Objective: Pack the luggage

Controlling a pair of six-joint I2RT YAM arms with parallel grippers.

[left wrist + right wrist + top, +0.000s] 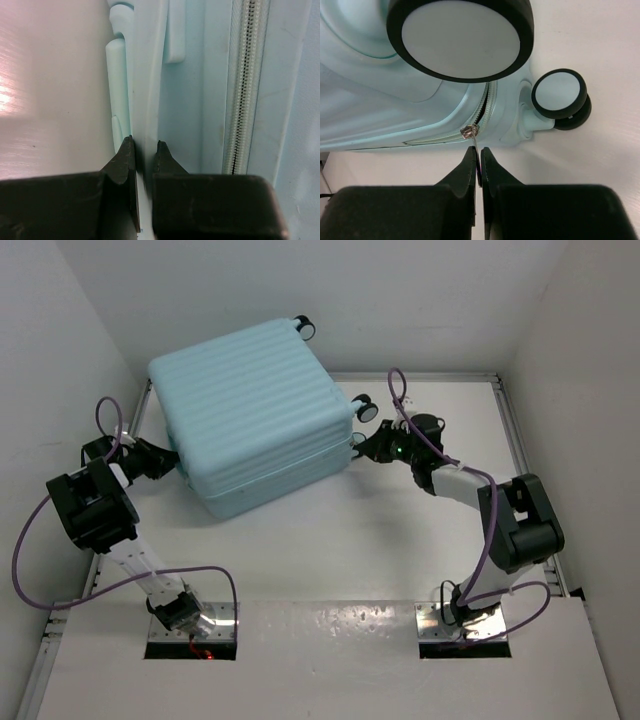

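Observation:
The luggage (250, 420), a pale aqua ribbed hard-shell suitcase, lies flat and closed at the back left of the table. My left gripper (172, 462) is at its left side, and in the left wrist view the gripper (145, 147) is shut on the suitcase's pale carry handle, beside the zipper line (242, 85). My right gripper (358, 445) is at the suitcase's right corner, near the wheels. In the right wrist view it (478, 152) is shut on the metal pull tab hanging from the zipper slider (469, 131).
Two black wheels (460, 37) (559, 94) stick out just above my right fingers. Another wheel (303, 326) shows at the suitcase's far corner. White walls close in on the left, back and right. The white table (330, 540) runs in front of the suitcase.

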